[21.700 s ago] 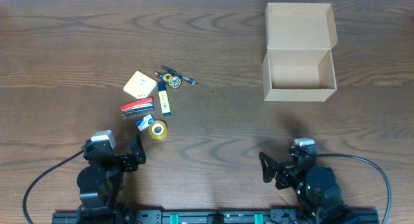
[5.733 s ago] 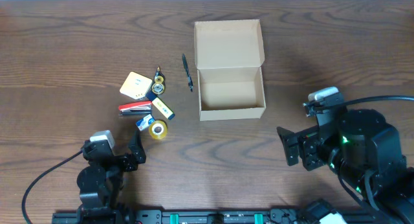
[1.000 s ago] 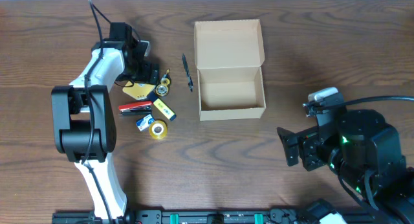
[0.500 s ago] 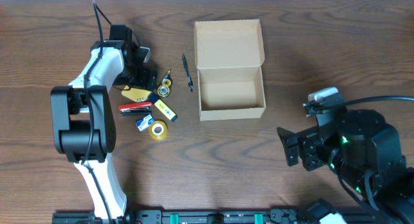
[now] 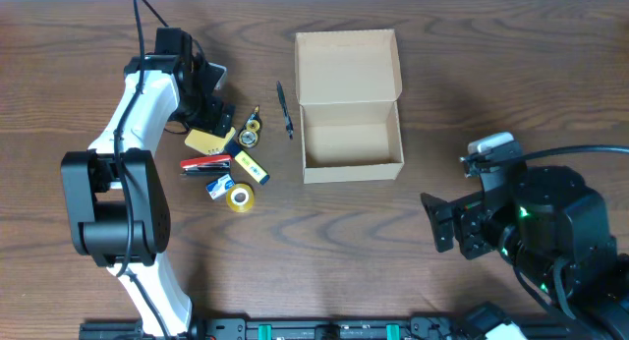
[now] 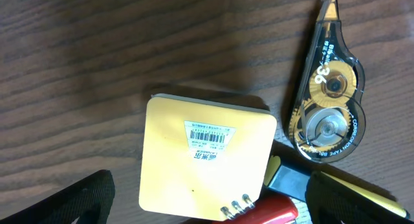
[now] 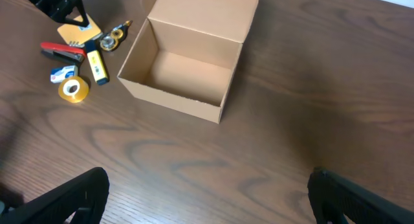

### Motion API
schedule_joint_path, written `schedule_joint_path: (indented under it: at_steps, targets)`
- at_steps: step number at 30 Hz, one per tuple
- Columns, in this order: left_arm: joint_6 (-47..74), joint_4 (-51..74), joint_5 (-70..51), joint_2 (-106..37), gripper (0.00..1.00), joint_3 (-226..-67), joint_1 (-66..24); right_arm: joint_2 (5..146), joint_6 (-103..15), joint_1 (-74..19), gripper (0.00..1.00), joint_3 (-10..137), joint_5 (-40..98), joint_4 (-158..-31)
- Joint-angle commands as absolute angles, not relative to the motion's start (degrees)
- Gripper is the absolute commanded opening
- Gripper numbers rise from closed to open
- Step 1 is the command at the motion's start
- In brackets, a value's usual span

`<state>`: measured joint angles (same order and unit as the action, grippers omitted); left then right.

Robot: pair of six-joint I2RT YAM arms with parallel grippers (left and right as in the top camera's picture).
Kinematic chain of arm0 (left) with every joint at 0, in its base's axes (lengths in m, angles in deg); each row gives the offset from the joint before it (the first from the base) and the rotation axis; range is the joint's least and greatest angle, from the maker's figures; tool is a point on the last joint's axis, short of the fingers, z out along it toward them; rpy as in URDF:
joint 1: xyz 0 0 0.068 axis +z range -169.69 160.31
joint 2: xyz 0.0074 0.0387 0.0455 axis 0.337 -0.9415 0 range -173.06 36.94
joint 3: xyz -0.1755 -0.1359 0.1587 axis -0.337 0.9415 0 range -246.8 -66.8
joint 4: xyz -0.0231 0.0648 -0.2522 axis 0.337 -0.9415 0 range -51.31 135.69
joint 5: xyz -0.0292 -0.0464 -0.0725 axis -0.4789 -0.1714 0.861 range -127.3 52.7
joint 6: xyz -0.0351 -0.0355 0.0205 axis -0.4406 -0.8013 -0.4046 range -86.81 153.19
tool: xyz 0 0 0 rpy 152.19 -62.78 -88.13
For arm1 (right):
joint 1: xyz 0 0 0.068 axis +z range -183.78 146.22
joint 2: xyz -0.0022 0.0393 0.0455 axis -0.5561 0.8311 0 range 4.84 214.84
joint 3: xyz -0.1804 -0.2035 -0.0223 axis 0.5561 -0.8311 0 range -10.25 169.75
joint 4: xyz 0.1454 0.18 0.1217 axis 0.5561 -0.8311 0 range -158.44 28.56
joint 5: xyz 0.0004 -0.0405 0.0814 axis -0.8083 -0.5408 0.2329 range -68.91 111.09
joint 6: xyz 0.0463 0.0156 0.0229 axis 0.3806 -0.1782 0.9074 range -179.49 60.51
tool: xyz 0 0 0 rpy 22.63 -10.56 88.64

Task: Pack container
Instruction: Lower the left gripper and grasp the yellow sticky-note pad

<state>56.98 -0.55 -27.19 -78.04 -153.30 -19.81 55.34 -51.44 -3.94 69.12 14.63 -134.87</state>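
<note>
Going for 1st item: left gripper (image 5: pixel 218 116) over yellow pad (image 6: pixel 207 156), jaws wide, empty
Next: lower & close on pad, move to box (image 5: pixel 351 141) (nothing inside yet); right gripper (image 5: pixel 437 225) open, empty

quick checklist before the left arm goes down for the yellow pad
1. Left hand open: ok, jaws stand wide.
2. Left hand lined up on the pad: ok, in the wrist view the pad sits between the two fingers.
3. Pad free of its neighbours: not ok, the red stapler meets its corner and the correction tape lies close beside it.
4. Box ready: ok, lid flap back, nothing inside.
5. Right hand out of the way: ok, open and off to the right of the box.
6. Gap between left fingers and table: there is some, how much I cannot tell.
</note>
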Motion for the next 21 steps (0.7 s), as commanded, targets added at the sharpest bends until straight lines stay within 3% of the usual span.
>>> schedule_joint_path:
  at_steps: [1, 21]
  targets:
    - [60.3, -0.7, -27.5, -78.9, 0.95, -151.5, -19.7, 55.4, -51.7, -4.2, 0.99, 69.2, 14.0, -134.8]
    - [62.0, 4.7, -28.8, -79.0, 0.95, -144.2, -19.9, 55.4, -51.7, -4.2, 0.99, 69.2, 14.0, -134.8]
